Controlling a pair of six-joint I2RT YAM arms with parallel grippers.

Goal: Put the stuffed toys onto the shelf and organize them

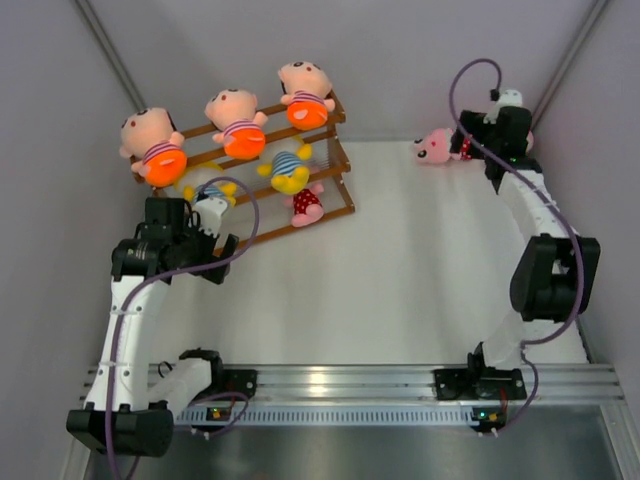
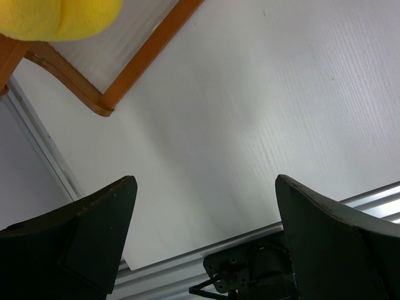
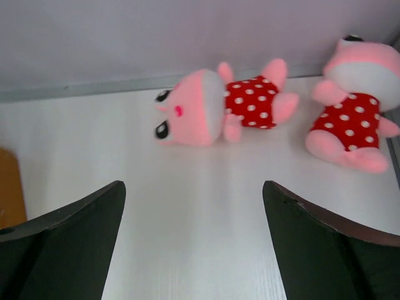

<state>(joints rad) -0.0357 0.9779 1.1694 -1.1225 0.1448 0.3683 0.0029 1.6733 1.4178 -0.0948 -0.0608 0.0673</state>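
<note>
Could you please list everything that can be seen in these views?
shelf: one, brown wood, far left of the table.
peach dolls: three, orange shorts, along the top tier.
yellow dolls: two, blue-striped shirts, on the shelf below the peach ones; one partly hidden.
pink dolls: three, red spotted dresses; one on the lowest tier, two on the table at far right.
table: one, white.
left gripper: one, black, open, beside the shelf.
right gripper: one, black, open, facing two pink dolls.

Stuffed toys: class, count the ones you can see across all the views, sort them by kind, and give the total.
Peach-faced dolls in orange shorts: 3
Yellow dolls in striped shirts: 2
Pink dolls in red polka-dot dresses: 3 (1 on the shelf, 2 on the table)
Total: 8
</note>
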